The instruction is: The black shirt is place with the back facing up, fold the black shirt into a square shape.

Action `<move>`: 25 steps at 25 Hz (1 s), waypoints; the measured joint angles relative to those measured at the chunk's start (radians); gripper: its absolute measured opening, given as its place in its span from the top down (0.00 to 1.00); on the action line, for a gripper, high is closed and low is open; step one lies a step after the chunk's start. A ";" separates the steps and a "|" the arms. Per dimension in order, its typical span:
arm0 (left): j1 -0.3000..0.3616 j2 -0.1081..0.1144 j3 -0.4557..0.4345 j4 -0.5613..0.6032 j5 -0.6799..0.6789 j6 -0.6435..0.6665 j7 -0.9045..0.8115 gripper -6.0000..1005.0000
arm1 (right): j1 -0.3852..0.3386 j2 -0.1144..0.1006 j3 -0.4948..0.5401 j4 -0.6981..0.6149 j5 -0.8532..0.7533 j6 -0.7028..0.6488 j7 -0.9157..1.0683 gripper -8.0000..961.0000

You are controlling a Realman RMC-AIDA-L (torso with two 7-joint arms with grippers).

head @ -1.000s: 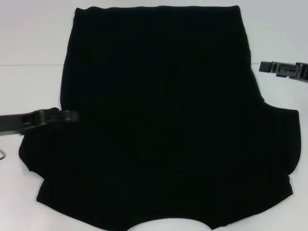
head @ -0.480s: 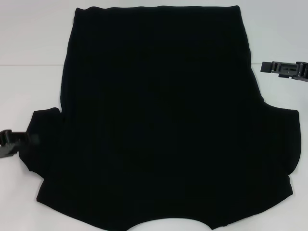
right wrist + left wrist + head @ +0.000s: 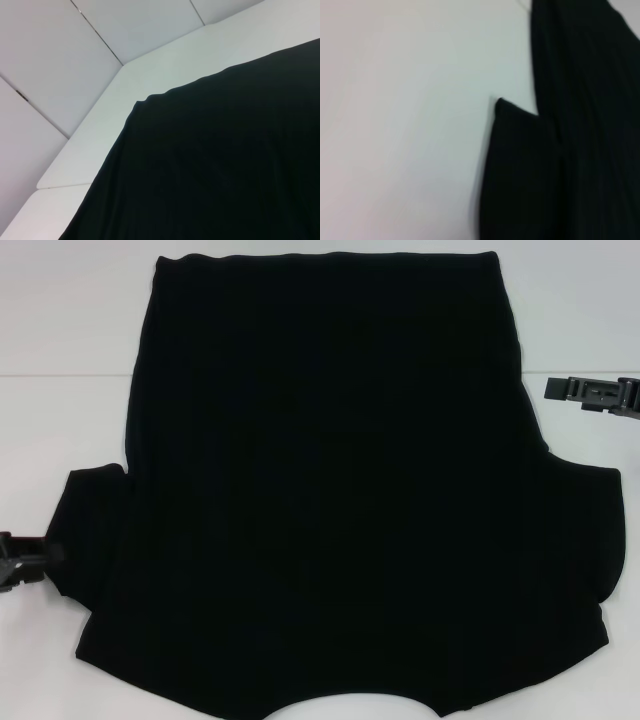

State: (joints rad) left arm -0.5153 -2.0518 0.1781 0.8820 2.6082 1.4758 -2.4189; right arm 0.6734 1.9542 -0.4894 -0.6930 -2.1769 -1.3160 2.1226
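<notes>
The large plain black soft-cloth shirt [image 3: 340, 490] lies spread flat on the white table [image 3: 70, 320], collar edge nearest the robot, hem at the far side, both short sleeves extended outward; no lettering shows, consistent with back facing up. Principal risk, as a judgement: the cloth is limp and thin, so a grasp taking only one layer at the left sleeve [image 3: 90, 530] would let the layers separate and leave a skewed fold; uneven travel between the two arms could likewise drag the body of the shirt off square. The left gripper [image 3: 22, 562] sits low at the left margin, just beside the outer edge of that sleeve, fingers pointed inward; their spacing cannot be told. The right gripper [image 3: 592, 392] hangs level beside the shirt's right side, apart from the cloth, empty; its finger spacing also cannot be told.
</notes>
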 joint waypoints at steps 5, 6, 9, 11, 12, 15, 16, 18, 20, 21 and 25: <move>0.000 -0.001 0.004 -0.021 0.010 -0.025 -0.002 0.55 | 0.000 0.000 0.000 0.000 0.000 0.000 0.000 0.03; 0.000 -0.002 0.006 -0.026 0.010 -0.030 -0.002 0.55 | 0.000 0.000 0.000 0.000 0.000 0.000 0.000 0.03; -0.001 -0.003 0.008 -0.040 0.010 -0.039 0.001 0.55 | 0.001 0.000 0.000 -0.001 0.000 0.000 0.000 0.03; -0.003 -0.004 0.019 -0.052 0.011 -0.046 0.003 0.55 | 0.001 0.000 0.000 -0.002 0.001 -0.001 0.000 0.03; -0.004 -0.004 0.030 -0.056 0.011 -0.052 0.002 0.55 | 0.001 0.000 0.000 -0.002 0.002 -0.002 0.000 0.03; -0.006 -0.006 0.054 -0.062 0.011 -0.069 -0.006 0.56 | 0.000 0.000 0.000 -0.002 0.003 -0.006 0.000 0.03; -0.007 -0.006 0.055 -0.063 0.011 -0.071 -0.008 0.56 | 0.000 0.000 0.001 -0.002 0.003 -0.007 0.000 0.03; -0.010 -0.006 0.056 -0.064 0.011 -0.072 -0.009 0.56 | -0.001 0.000 0.004 -0.002 0.004 -0.008 0.000 0.03; -0.013 -0.007 0.057 -0.064 0.011 -0.073 -0.009 0.56 | -0.002 0.000 0.006 -0.002 0.005 -0.009 0.001 0.03; -0.014 -0.007 0.058 -0.064 0.011 -0.075 -0.008 0.56 | -0.002 0.000 0.006 -0.002 0.006 -0.009 0.000 0.03; -0.019 -0.007 0.064 -0.066 0.012 -0.080 -0.009 0.62 | -0.002 0.000 0.008 -0.002 0.007 -0.011 0.000 0.03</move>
State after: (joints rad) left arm -0.5348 -2.0586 0.2417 0.8162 2.6202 1.3958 -2.4281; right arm 0.6710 1.9542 -0.4817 -0.6954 -2.1701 -1.3265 2.1231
